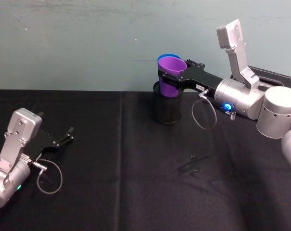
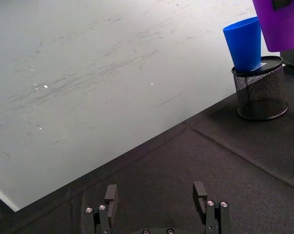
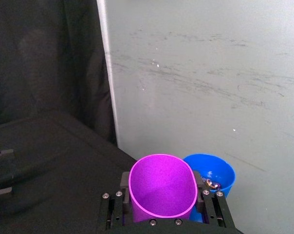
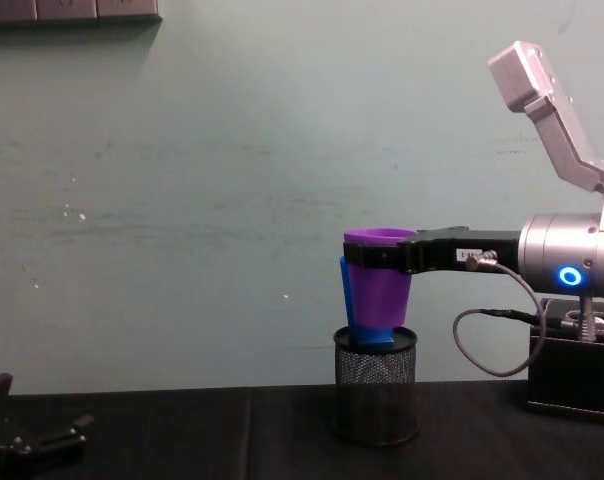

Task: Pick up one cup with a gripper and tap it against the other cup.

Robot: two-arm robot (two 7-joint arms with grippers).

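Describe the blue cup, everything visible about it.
The blue cup is a tall, narrow tapered tumbler, bright blue and smooth like plastic, with its open mouth up. Its narrow base rests in the top of the black wire-mesh pen holder by the wall. The purple cup, held in the right claw, hangs right beside it. Whether they touch cannot be told.

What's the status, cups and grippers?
Right gripper shut on purple cup, beside blue cup atop mesh holder. Left gripper open, parked. Nothing blocking.
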